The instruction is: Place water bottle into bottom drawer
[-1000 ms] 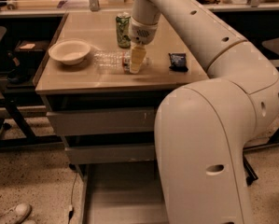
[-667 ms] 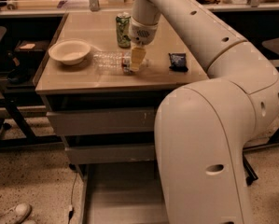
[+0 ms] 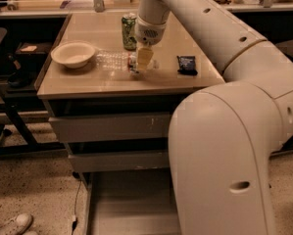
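The water bottle [image 3: 115, 61] lies on its side on the tan tabletop, clear and crinkled, with its red-and-blue label band under my gripper. My gripper [image 3: 143, 62] hangs straight down from the white arm and sits right at the bottle's right-hand end, low against the tabletop. The bottom drawer [image 3: 129, 207] is pulled out below the table front, a shallow grey tray with a plain floor; my arm's big white body hides its right part. The two upper drawers [image 3: 109, 127] are pushed in.
A green soda can [image 3: 129, 31] stands just behind the gripper. A white bowl [image 3: 73, 54] sits left of the bottle. A black packet [image 3: 187, 64] lies to the right. A chair frame [image 3: 4, 106] and a shoe [image 3: 11, 225] are at the left.
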`<state>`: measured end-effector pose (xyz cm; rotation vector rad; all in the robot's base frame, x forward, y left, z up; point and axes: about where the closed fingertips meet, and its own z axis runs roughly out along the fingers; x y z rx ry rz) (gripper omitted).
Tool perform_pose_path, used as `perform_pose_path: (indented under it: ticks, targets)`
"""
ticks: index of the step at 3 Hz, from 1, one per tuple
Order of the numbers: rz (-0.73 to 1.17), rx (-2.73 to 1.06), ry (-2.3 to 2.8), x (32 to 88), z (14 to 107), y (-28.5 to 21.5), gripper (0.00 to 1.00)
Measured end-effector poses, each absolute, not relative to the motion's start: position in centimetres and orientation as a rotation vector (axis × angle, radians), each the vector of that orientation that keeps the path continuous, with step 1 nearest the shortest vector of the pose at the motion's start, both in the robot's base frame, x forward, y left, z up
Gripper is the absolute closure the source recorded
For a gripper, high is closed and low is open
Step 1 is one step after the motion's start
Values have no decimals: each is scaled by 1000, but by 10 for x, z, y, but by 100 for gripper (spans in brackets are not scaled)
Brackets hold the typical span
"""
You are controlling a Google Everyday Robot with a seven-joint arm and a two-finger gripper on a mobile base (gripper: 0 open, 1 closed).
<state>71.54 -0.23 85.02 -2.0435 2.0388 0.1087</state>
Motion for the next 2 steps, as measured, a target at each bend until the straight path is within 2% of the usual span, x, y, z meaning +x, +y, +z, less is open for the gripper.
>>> perform_pose_path:
  ticks: [1, 2]
  targets:
    - [15, -1970, 1972, 692, 889, -20, 100]
    - [-38, -1875, 1935, 645, 922, -39, 100]
